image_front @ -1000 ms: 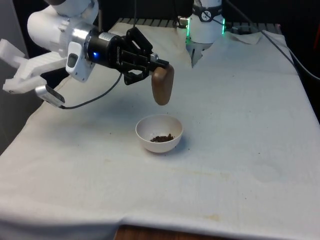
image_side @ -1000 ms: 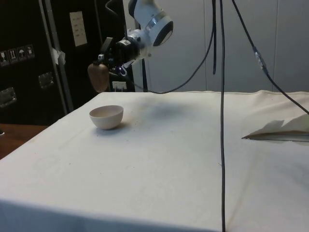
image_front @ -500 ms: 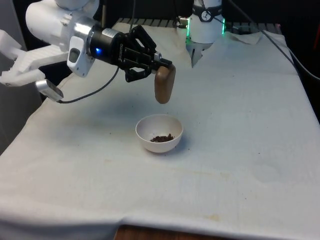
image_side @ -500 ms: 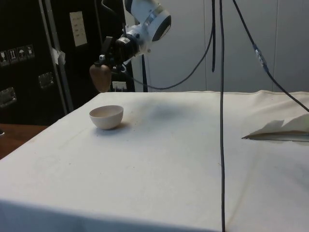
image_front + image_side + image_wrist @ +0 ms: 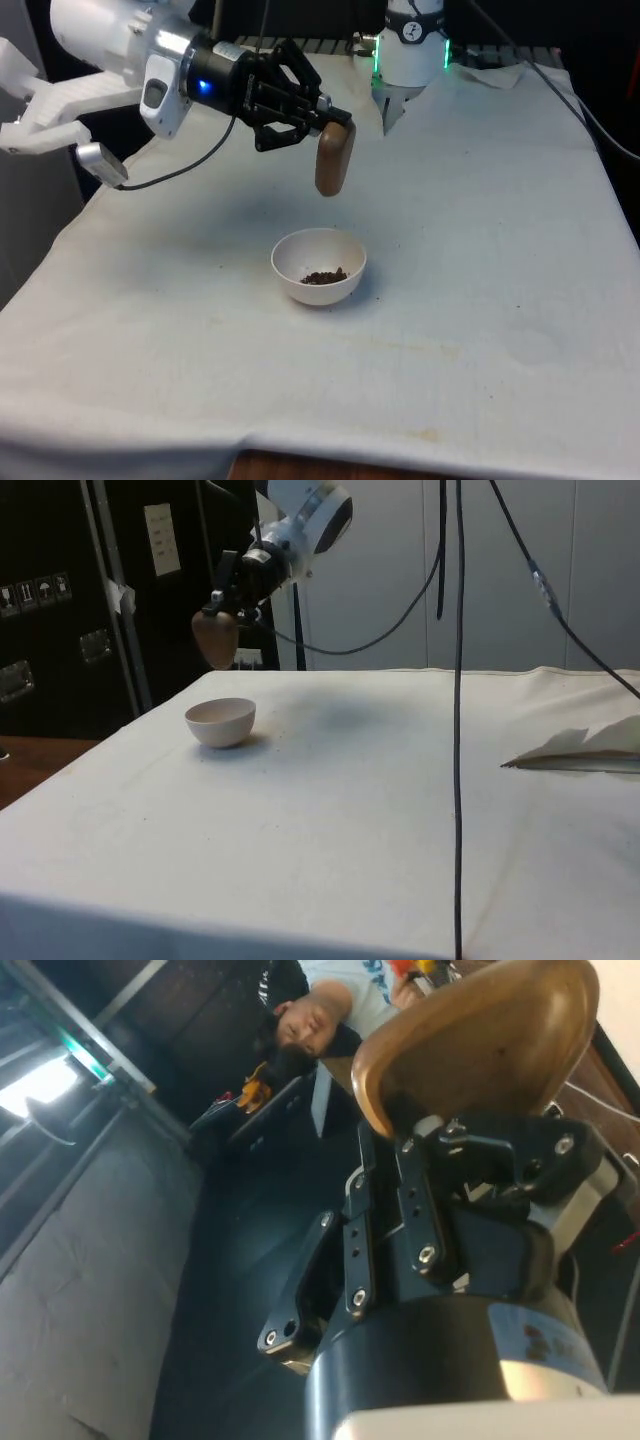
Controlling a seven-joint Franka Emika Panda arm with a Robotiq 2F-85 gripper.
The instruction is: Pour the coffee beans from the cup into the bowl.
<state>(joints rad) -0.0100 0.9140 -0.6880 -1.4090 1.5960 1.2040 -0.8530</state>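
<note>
Gripper (image 5: 318,122) reaching in from the front view's left, fingers clamped on the rim of a brown cup (image 5: 334,159). Cup hanging by its rim, slightly tilted, held in the air above and just behind the white bowl (image 5: 319,266), well clear of its rim. Same seen from the side: gripper (image 5: 222,605) and cup (image 5: 215,638) high over the bowl (image 5: 220,721), an open gap between cup and bowl edge. From the wrist, gripper (image 5: 432,1140) with the cup's brown wall (image 5: 480,1040) pinched at its rim, a person visible beyond.

Small heap of dark coffee beans (image 5: 324,275) lying at the bottom of the bowl; hidden by the bowl's wall from the side. A few dark specks on the cloth near the bowl.

Bowl standing on the white cloth (image 5: 470,250) roughly mid-table, nearer the front view's left, far from every table edge. Wide bare cloth all round it, most of it toward the front view's right and the near edge. Near edge of the table showing a strip of wood (image 5: 330,468) under the cloth hem. Grey tip of another arm's gripper toward the far right in the side view, well apart from the bowl. A black cable (image 5: 459,720) hanging straight down in front of the side camera.
</note>
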